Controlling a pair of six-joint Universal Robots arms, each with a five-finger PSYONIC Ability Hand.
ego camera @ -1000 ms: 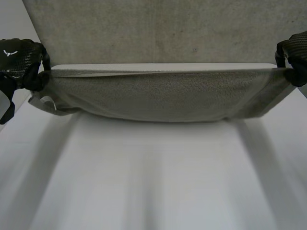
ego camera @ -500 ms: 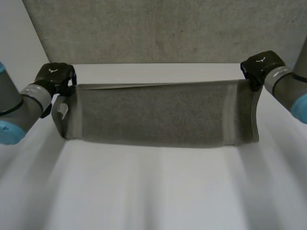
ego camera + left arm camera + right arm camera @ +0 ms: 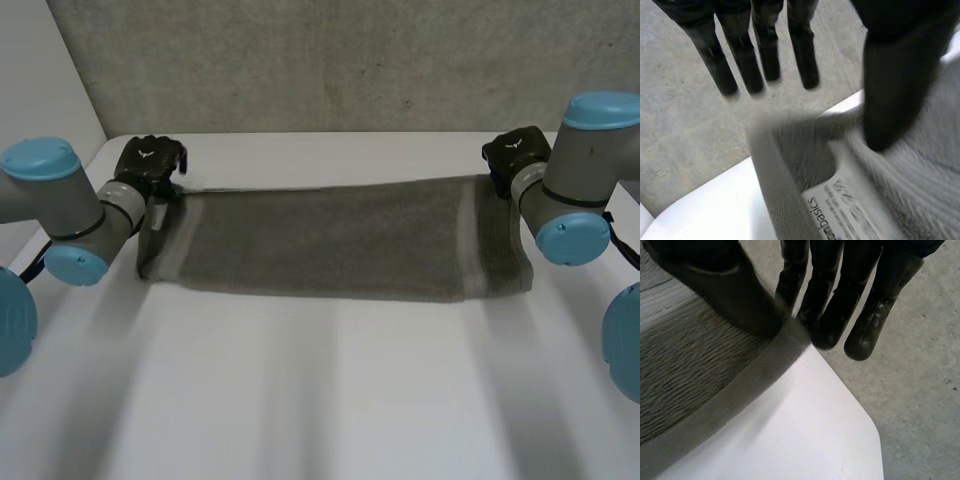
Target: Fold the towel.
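since half a second ago both hands have gone lower and farther out. the towel [image 3: 330,240], which hung taut between them then, now lies as a long band across the far part of the table [image 3: 320,400]. its long sides run from one hand to the other, and a pale stripe [image 3: 470,240] crosses it near the right end.

the left hand [image 3: 150,165] is at the towel's far left corner, close to the table's far edge. in the left wrist view its fingers [image 3: 722,65] are straight and spread. they reach out over the floor [image 3: 680,130] past the corner, clear of the cloth. its thumb [image 3: 890,90] stands well apart from them, with its tip down by the towel's top near the label [image 3: 840,217]; i cannot tell if it touches. the hand is wide and holds nothing.

the right hand [image 3: 517,152] is at the far right corner. in the right wrist view its thumb [image 3: 715,280] lies on the towel's upper face. its fingers [image 3: 832,305] come down straight on the other side of the corner, so the corner's tip sits nipped between thumb and fingers. the towel's hem runs from that nip along the table's bare corner, and the rest spreads away under the thumb.

the left arm [image 3: 60,205] and right arm [image 3: 580,170] flank the towel's short ends.
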